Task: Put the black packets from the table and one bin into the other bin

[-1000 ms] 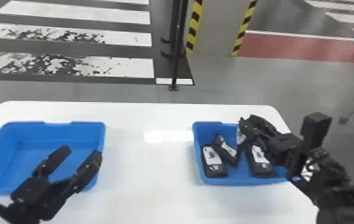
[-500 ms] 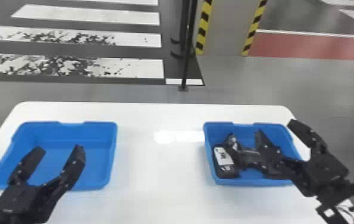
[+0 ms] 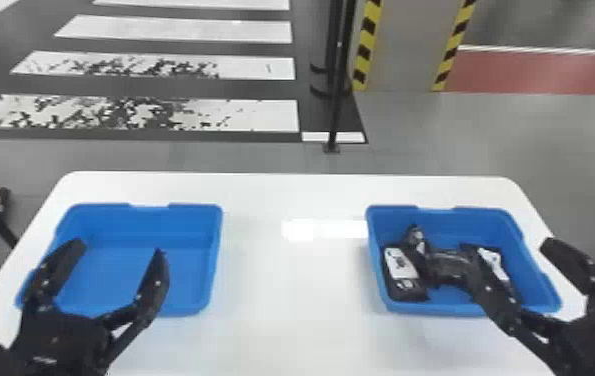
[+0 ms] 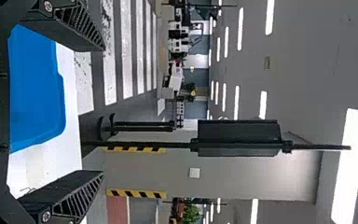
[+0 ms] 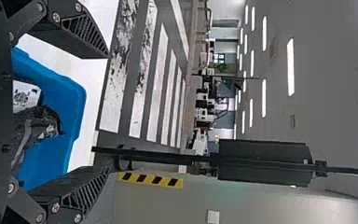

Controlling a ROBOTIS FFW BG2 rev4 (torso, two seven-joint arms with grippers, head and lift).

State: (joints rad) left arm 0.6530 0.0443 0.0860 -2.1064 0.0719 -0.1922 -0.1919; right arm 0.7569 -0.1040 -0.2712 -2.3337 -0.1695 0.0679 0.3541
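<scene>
White table [image 3: 293, 325] is carrying it all | black packets [image 3: 409, 290] are lying heaped in the 3 o'clock bin [image 3: 481, 225], guessing that's the drop-off | right gripper [image 3: 511, 252] is hovering at 4 o'clock, spread wide, gripping nothing | left gripper [image 3: 118, 248], same deal, is hanging by the 9 o'clock bin [image 3: 136, 225]

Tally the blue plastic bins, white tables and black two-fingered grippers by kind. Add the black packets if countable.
Blue bins: 2 (left bin, right bin)
White table: 1
Black grippers: 2 (left gripper, right gripper)
Total: 5
Black packets overlap in the right bin; can't give an exact count.
</scene>
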